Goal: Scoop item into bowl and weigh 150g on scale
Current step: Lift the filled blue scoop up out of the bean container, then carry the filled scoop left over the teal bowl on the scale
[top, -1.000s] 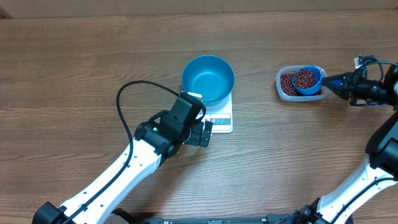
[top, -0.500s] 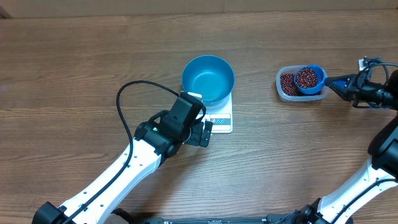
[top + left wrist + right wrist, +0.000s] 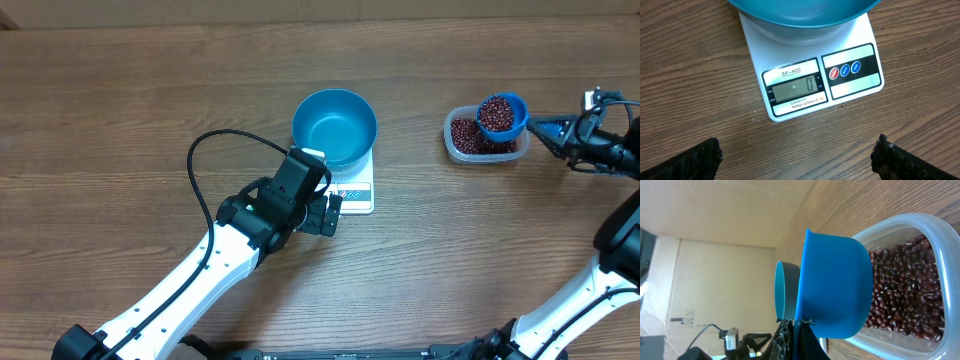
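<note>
Your left claw (image 3: 330, 213) hangs just in front of the scale (image 3: 355, 192) with its jaws spread wide and nothing between them; in the left wrist view its two dark fingertips (image 3: 690, 160) sit at the bottom corners of the picture, well apart, with bare wood between. The white scale rests on the wooden surface (image 3: 120, 110), and its display (image 3: 794, 89) shows a zero. The blue bowl (image 3: 334, 126) stands on the scale's platform, and from overhead you can see that its inside is bare blue. Your right claw (image 3: 553, 130) is closed tight on the handle of the small blue scoop (image 3: 500, 115). The scoop is heaped with dark red-brown beans (image 3: 494, 114), and it sits over the far right corner of the clear tub (image 3: 450, 148). Whether it touches the tub's rim you cannot tell. More beans lie loose in the tub beneath it, and the tub stands well to the right of the bowl and scale.
</note>
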### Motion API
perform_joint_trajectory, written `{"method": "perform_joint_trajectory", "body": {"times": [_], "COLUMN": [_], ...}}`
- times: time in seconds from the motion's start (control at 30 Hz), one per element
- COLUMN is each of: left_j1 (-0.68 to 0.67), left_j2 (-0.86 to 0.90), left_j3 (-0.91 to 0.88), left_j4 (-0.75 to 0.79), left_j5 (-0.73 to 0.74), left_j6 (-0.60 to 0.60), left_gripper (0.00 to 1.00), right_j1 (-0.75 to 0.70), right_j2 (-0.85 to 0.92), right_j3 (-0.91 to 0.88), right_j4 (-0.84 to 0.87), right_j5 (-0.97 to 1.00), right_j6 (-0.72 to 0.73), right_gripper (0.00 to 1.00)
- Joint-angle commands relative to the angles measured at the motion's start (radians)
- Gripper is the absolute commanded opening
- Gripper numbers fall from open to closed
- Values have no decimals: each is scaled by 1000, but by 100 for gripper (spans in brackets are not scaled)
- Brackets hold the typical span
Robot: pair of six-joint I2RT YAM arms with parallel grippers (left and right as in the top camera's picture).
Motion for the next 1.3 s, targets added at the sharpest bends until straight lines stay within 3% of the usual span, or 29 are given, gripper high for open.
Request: {"method": "perform_joint_trajectory", "body": {"times": [0.0, 0.37, 0.73, 1.27], "left_j1": [4, 4, 4, 4], "left_j2": [-6, -6, -6, -6], "left_j3": [-11, -11, -11, -11], "left_j4": [0, 0, 0, 0], "left_j5": [-8, -8, -8, -8], "left_j6": [16, 16, 16, 16], "left_gripper": [99, 99, 100, 100], "right_j1": [-21, -33, -11, 335], "right_j2": [1, 1, 1, -1], "right_j3": [-3, -3, 13, 369], "right_j4": [-5, 7, -14, -114], "right_j5": [-87, -273, -272, -183], "right_j6": [-17, -13, -12, -5], "right_gripper": [4, 4, 4, 4]}}
